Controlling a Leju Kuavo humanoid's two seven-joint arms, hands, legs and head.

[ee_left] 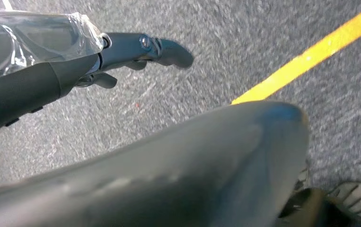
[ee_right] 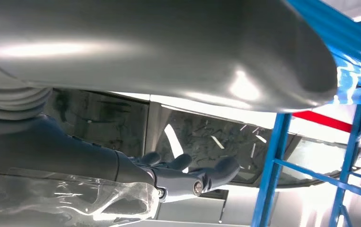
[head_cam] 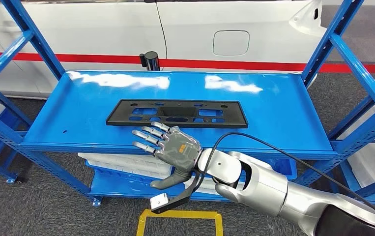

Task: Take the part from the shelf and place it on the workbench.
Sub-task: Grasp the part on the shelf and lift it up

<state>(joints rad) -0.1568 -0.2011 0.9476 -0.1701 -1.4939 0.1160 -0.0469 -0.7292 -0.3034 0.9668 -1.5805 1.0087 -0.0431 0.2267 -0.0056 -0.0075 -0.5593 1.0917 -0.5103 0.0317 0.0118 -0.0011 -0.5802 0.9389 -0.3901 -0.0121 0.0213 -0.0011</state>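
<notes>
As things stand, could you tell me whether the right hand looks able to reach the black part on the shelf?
Probably yes: the right hand, fingers spread, hovers at the near edge of the black part, and nothing lies between them on the blue shelf.

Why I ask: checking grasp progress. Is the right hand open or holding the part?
Open. The right hand hovers with fingers spread at the shelf's front edge; the black part lies flat, ungripped.

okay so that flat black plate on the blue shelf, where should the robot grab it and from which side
Probably the near long edge of the black plate, approached from the shelf's front. It lies flat with that edge facing the open right hand hovering just short of it; the cutouts offer finger holds.
</notes>
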